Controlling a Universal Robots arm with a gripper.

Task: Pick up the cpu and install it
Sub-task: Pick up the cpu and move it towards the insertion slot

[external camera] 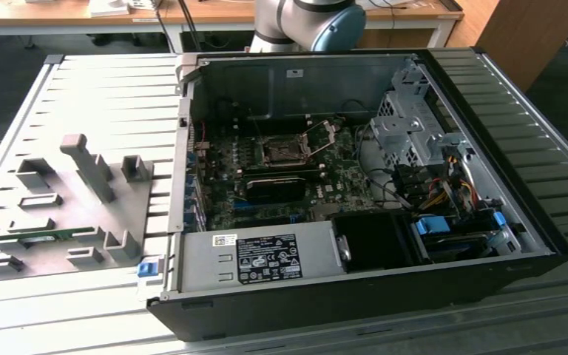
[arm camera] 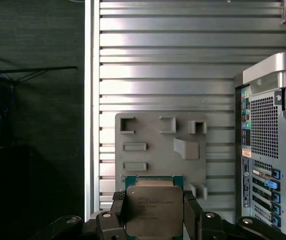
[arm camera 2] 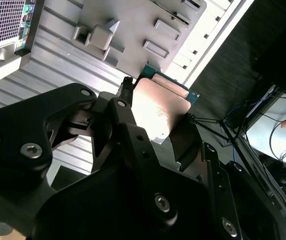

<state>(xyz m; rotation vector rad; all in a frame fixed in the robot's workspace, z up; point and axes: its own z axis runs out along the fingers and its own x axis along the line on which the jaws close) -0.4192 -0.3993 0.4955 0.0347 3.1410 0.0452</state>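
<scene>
In both wrist views my gripper (arm camera: 154,222) is shut on the cpu (arm camera: 154,207), a flat square chip with a silvery-grey metal top on a green board. Black fingers (arm camera: 116,205) press its two opposite edges. In the second wrist view the cpu (arm camera 2: 163,102) sits tilted between the fingers (arm camera 2: 126,92) of the gripper (arm camera 2: 158,125). It hangs high above the grey fixture plate (arm camera: 155,150) on the ribbed table. In the exterior view the motherboard's socket (external camera: 282,152) lies inside the open computer case (external camera: 363,281), its metal frame (external camera: 322,132) lifted up.
The grey fixture plate (external camera: 67,214) with raised blocks lies at the exterior view's left, a green memory stick (external camera: 52,237) on it. A grey power supply (external camera: 254,259), drive cage (external camera: 407,129) and loose cables (external camera: 442,188) crowd the case. The arm's base (external camera: 304,22) stands behind it.
</scene>
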